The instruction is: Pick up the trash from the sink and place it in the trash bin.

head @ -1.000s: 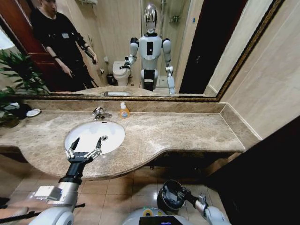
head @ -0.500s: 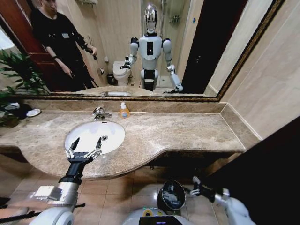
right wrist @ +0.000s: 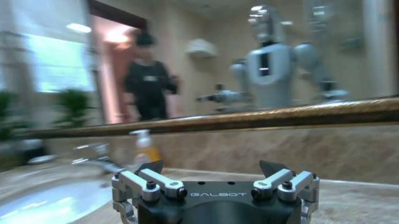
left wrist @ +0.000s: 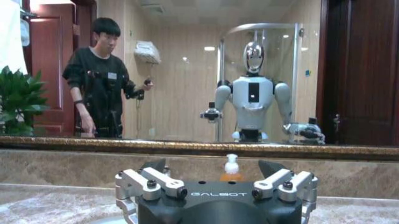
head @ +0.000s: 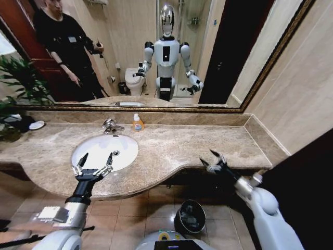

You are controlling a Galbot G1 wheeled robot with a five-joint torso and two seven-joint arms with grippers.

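Head view: left gripper (head: 94, 162) sits at lower left of frame, over the near rim of the white oval sink (head: 126, 157), fingers spread wide apart, nothing between them. Basin looks bare from here, no trash piece I can make out in it. Chrome tap (head: 110, 125) is at the back rim of the sink, orange soap bottle (head: 137, 123) just right of it against the marble backsplash.

Right gripper (head: 213, 160) is right of centre in the frame, at the front edge of the marble counter (head: 208, 143), fingers apart and empty, arm running down to the lower right corner. Black trash bin (head: 190, 216) stands on the tiled floor at bottom centre, below the counter edge, dark glossy liner visible; can't tell what is inside.

Left wrist view: left gripper's fingertips (left wrist: 155, 164) stand open at the bottom of the frame, soap bottle (left wrist: 231, 168) seen between them, further back by the wall.

Right wrist view: right gripper's fingertips (right wrist: 272, 167) open at bottom centre; sink (right wrist: 56, 199) in the lower left corner, soap bottle (right wrist: 145, 148) and tap (right wrist: 93, 155) left of centre, blurred.
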